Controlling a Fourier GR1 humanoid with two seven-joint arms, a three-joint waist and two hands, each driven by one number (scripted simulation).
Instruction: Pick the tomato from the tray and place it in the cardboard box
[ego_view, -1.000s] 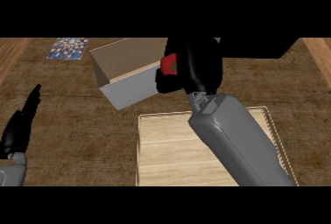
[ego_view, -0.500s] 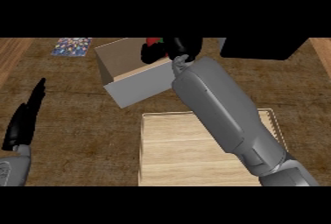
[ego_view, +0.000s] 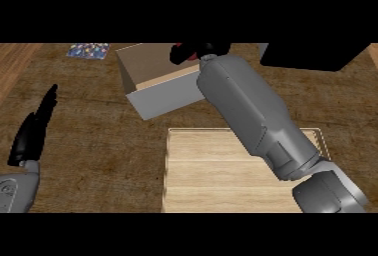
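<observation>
Trouble from here would most likely come at the letting-go. The right hand (ego_view: 193, 50) is stretched out over the far side of the cardboard box (ego_view: 159, 75), its fingers curled round the tomato (ego_view: 193, 56), of which only a sliver of red shows between them. That red sits near the box's right wall rather than over its middle, so I judge that a release now could send the tomato onto the rim or down outside it. The long grey forearm also lies across the box's near corner, and a careless pull back might nudge the box.

The left hand (ego_view: 31, 131) rests at the view's left edge, fingers straight and holding nothing.

The counter (ego_view: 96, 150) is brown with a streaky wood-grain look. The pale wooden tray (ego_view: 214, 175) lies near the box, just in front of it, with nothing seen on its bare part. A small patterned square (ego_view: 88, 50) lies at the far left, and a black block (ego_view: 314, 56) stands at the far right.
</observation>
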